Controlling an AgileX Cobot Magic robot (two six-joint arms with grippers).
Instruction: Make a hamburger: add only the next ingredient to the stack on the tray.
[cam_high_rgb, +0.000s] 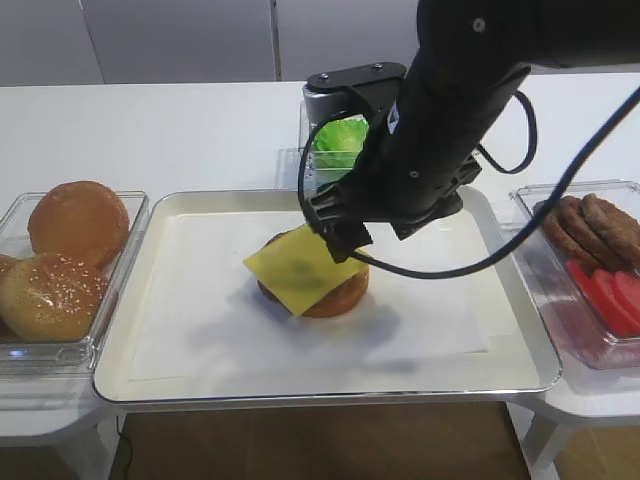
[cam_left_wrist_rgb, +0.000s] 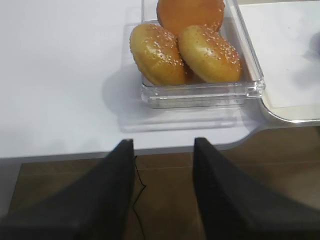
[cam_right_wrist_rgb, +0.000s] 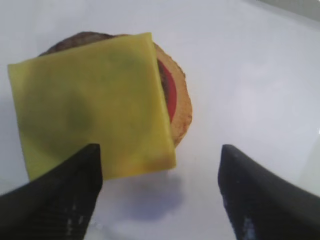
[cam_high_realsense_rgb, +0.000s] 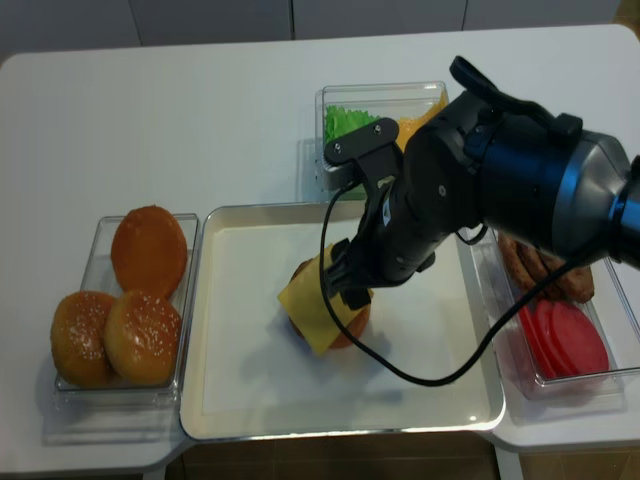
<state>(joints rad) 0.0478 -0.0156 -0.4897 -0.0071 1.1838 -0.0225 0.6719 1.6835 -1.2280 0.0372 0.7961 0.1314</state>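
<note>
my right claw (cam_right_wrist_rgb: 160, 195) spread wide, gripping nothing. cheese slice (cam_right_wrist_rgb: 92, 102) lies released on stack (cam_right_wrist_rgb: 177, 100), just ahead of my fingertips (cam_right_wrist_rgb: 82, 172), skewed so near corner overhangs patty toward tray (cam_high_rgb: 500, 360) liner. step in hand, i judge: clean retreat. lift straight up, keep fingers clear of overhanging edge, no sideways drag or slice slides off. left claw (cam_left_wrist_rgb: 162, 192) parted, idle near bun box (cam_left_wrist_rgb: 200, 90).

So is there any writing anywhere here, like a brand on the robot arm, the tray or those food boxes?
None that can be read in any view.
The right arm: black casing with a small pale badge, no lettering showing.
The tray and the clear bun container: no labels or numbers.
The cheese slice on the stack: unmarked.
</note>
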